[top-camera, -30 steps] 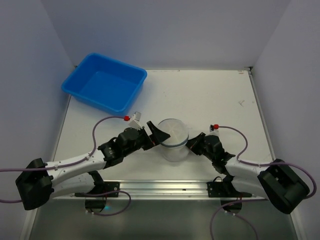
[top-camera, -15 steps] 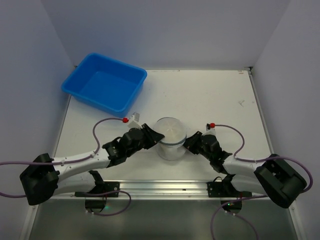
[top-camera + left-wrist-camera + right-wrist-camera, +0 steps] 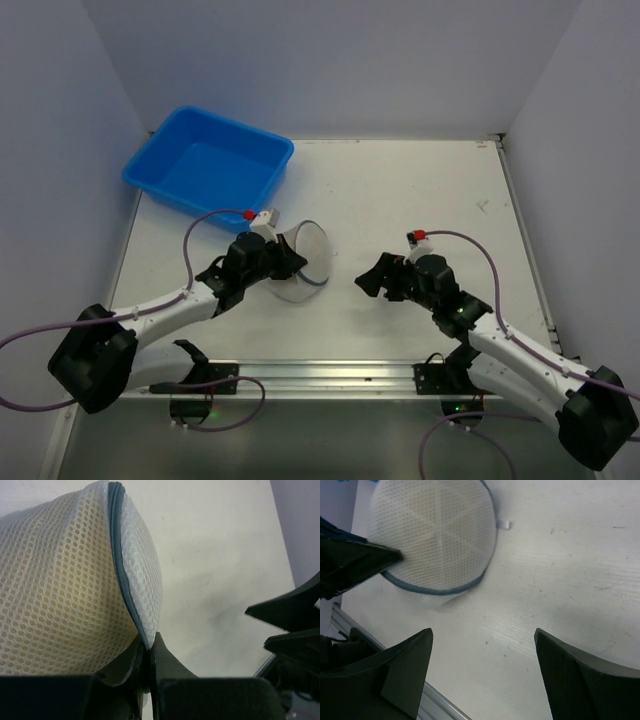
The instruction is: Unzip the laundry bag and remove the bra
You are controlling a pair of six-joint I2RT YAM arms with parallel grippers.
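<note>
Mesh laundry bag (image 3: 305, 258), bra (image 3: 60, 595) inside, lies tipped toward our right gripper; our left gripper (image 3: 148, 655) pinches its dark rim (image 3: 117, 555) to anchor it. Our right gripper (image 3: 372, 278) hangs spread, free to unzip.

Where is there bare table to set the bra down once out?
Widest: back of the table, from the blue tub to the right edge. Narrower: between the laundry bag and right gripper. Crowded: near edge, around the left gripper.

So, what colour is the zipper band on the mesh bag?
Dark grey-blue; the left wrist view shows the zipper band best.
</note>
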